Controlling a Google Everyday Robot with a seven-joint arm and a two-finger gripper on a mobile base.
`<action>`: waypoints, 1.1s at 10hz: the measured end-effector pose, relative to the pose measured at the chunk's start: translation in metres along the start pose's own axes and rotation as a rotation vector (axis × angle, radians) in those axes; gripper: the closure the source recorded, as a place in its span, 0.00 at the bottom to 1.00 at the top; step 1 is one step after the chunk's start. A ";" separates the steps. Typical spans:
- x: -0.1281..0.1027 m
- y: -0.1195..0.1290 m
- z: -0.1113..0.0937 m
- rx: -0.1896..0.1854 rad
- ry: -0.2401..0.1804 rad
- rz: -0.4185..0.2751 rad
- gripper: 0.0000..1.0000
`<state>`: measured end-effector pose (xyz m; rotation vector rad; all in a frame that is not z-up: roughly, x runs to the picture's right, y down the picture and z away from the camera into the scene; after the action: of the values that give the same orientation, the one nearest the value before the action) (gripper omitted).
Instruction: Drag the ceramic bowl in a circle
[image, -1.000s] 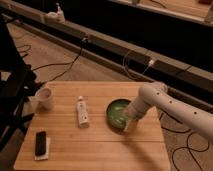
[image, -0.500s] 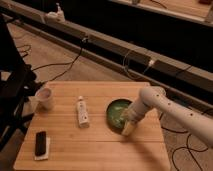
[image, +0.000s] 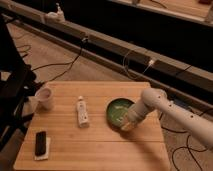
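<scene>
The ceramic bowl (image: 117, 110), green and glossy with a dark rim, sits right of centre on the wooden table (image: 95, 147). My white arm comes in from the right and bends down to it. The gripper (image: 128, 123) is at the bowl's near right rim, touching or nearly touching it, and it hides that part of the rim.
A small white cup (image: 45, 98) stands at the table's left edge. A white tube (image: 82, 112) lies left of the bowl. A dark flat object on a white pad (image: 41, 144) rests at the near left corner. Cables run across the floor behind the table.
The gripper has dropped a little lower onto the bowl's near right rim. The bowl, cup and tube have stayed where they were.
</scene>
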<state>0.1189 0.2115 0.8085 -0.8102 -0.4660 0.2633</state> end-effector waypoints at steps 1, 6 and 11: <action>0.001 0.001 -0.003 0.006 -0.001 -0.005 0.97; 0.024 0.002 -0.021 0.024 0.033 0.029 1.00; 0.031 -0.045 -0.051 0.064 0.121 0.042 1.00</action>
<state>0.1730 0.1611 0.8210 -0.7696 -0.3259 0.2647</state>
